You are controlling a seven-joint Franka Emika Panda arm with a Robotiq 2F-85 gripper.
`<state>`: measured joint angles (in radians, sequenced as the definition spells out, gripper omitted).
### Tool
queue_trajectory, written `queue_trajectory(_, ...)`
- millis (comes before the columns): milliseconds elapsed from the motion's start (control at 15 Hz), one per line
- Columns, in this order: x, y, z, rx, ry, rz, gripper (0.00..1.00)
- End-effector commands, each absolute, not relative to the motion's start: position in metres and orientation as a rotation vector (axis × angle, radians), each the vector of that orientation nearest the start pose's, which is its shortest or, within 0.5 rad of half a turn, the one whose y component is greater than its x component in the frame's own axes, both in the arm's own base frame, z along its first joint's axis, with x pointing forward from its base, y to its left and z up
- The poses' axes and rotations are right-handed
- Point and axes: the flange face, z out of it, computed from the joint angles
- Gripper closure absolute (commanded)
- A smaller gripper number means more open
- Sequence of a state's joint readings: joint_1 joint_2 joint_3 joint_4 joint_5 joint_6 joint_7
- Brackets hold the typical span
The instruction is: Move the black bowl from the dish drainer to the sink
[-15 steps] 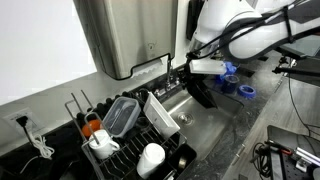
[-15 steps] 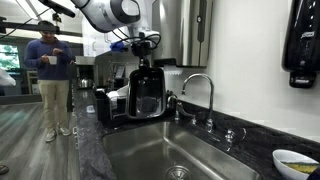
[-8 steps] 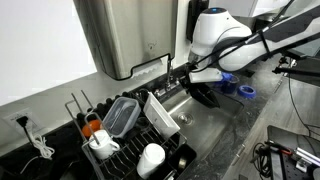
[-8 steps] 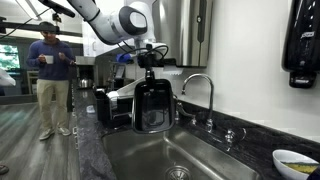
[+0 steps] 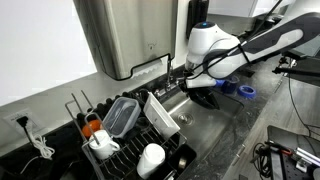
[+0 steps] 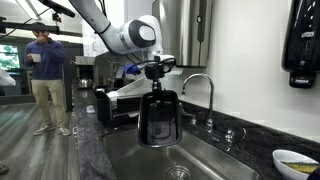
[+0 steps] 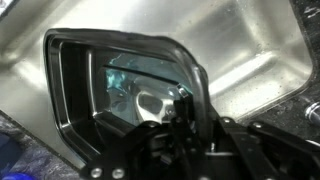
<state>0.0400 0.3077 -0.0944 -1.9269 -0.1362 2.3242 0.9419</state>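
Black and square-sided, the bowl [image 6: 158, 120] is gripped at its upper rim by the tool [image 6: 158, 88], whose jaws are closed narrowly on that rim. The bowl is hung on edge over the steel sink [image 6: 210, 160], apart from the basin floor. In the wrist view its hollow [image 7: 120, 90] is turned toward the camera, with the shiny sink wall [image 7: 255, 45] seen behind it and one finger [image 7: 183, 104] pressed on the rim. The curved faucet [image 6: 203, 84] is found just beside the bowl, on the wall side. The dish drainer [image 6: 112, 102] is set on the dark bench behind it. In an exterior view the drainer [image 5: 178, 157] is seen loaded with a clear container [image 5: 120, 114], a white cup [image 5: 150, 158] and an orange item [image 5: 90, 127]. Blue objects [image 5: 245, 90] are placed on the bench beyond the sink. A person [image 6: 42, 70] is seen standing well apart in the background.
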Motion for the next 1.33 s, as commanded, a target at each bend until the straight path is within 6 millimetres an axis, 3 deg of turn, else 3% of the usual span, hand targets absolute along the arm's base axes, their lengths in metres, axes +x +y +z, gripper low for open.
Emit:
queue_trajectory(0,0.641,-0.045,0.314,-2.924,1.413,-0.214,0.94)
queue_trajectory(267,0.643,-0.052,0.293,-2.935,1.43,-0.171,0.94)
queue_trajectory(1267,0.609,-0.061,0.247,-2.994,1.389,-0.097,0.94)
